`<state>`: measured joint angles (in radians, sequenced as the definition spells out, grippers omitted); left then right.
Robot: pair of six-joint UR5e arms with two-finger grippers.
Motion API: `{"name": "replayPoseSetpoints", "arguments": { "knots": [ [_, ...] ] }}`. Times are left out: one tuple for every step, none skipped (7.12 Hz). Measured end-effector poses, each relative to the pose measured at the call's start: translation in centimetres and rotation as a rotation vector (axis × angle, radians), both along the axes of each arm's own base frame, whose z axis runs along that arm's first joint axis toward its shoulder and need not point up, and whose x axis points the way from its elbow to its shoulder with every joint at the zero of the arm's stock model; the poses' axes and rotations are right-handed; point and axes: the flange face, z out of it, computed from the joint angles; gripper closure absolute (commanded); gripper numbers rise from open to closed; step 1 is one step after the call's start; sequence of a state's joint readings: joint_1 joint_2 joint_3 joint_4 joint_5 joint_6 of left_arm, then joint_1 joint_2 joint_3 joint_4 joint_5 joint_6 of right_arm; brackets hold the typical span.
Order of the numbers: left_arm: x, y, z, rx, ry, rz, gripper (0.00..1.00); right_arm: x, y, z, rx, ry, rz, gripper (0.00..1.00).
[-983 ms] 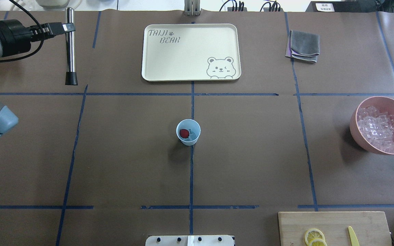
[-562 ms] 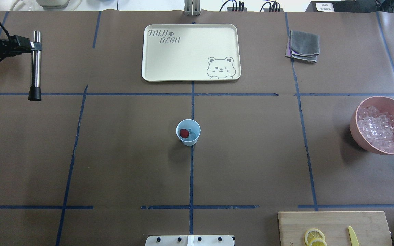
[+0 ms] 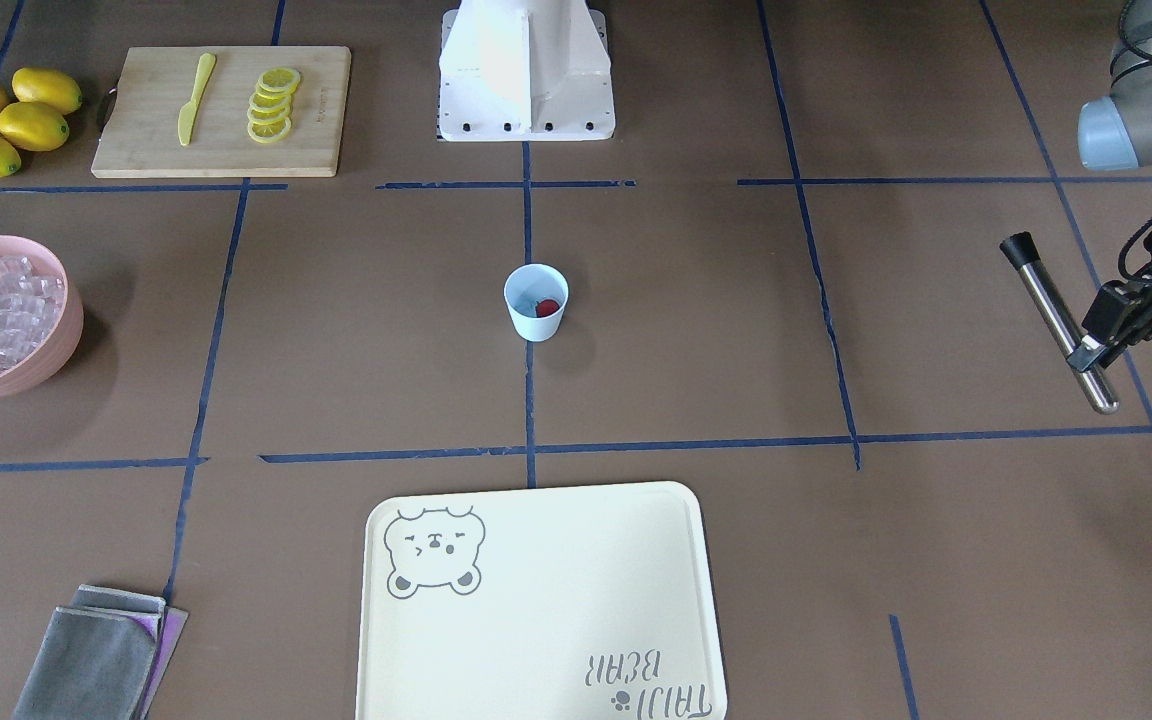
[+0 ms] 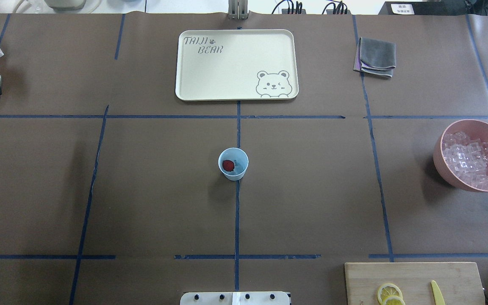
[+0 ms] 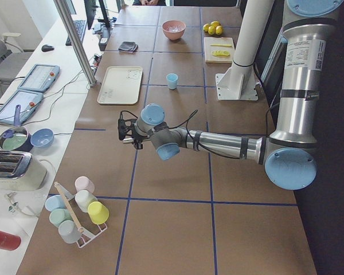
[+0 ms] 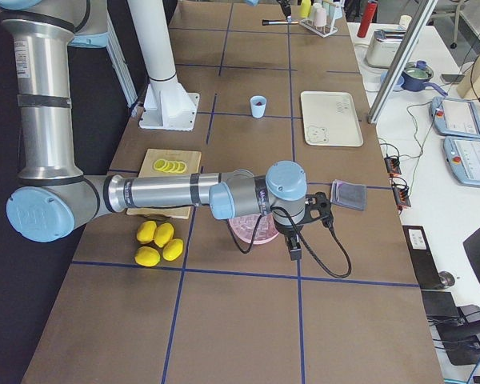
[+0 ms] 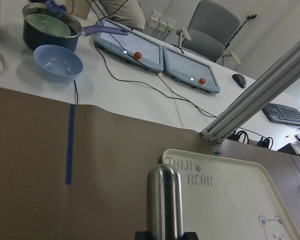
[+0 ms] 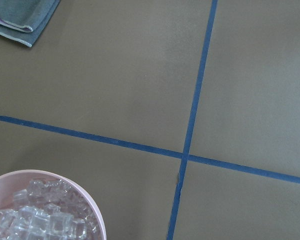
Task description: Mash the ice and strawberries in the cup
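Brown table [image 4: 311, 203], cream tray [image 4: 235, 63] at its far side. On the robot's right sits the pink bowl [image 4: 440, 163], heaped with ice [image 4: 470, 163] — the right gripper [image 6: 294, 248] hangs near it, wide open and empty. Over at the left edge, the left gripper [image 3: 1088, 352] is clamped on a steel muddler [image 3: 1056, 310], black tip pointing back toward the robot. The cup [image 4: 234, 177] stands upright at table centre, well apart from both — 1 strawberry [image 4: 228, 165] inside.

Tray [image 4: 236, 63]: cream, bear print.
Cloth [image 4: 375, 56]: grey, folded.
Board [image 3: 221, 110]: wooden, bearing slices [image 3: 271, 105] and yellow knife [image 3: 194, 98].
Lemons [image 3: 33, 125]: four, whole, beside board.
Bowl [image 3: 56, 345]: pink, near lemons.
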<state>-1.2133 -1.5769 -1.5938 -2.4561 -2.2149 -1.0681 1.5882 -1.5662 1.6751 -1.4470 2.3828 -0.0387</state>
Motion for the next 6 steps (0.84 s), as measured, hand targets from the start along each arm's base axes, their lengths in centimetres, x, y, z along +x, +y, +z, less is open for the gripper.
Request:
{"name": "replayPoseSetpoints", "arguments": {
  "knots": [
    [-0.4,0.9,2.5,0.011,-0.068,0.047,1.0,0.0,0.0,0.0,0.001,0.0,-0.001,0.0],
    [-0.8,1.5,4.6,0.027,-0.135,0.069,1.0,0.0,0.0,0.0,0.001,0.0,-0.001,0.0],
    [-1.1,1.8,6.5,0.04,-0.191,0.079,1.0,0.0,0.0,0.0,0.002,0.0,-0.001,0.0],
    [-1.1,2.4,8.0,0.044,-0.227,0.097,1.0,0.0,0.0,-0.1,0.002,0.001,-0.001,0.0],
    [-0.2,3.1,9.2,0.039,-0.25,0.122,1.0,0.0,-0.1,-0.1,0.003,0.001,-0.001,0.0],
    [1.0,3.7,10.1,0.033,-0.27,0.143,1.0,0.0,-0.1,-0.1,0.003,0.001,-0.001,0.0]
  ]
}}
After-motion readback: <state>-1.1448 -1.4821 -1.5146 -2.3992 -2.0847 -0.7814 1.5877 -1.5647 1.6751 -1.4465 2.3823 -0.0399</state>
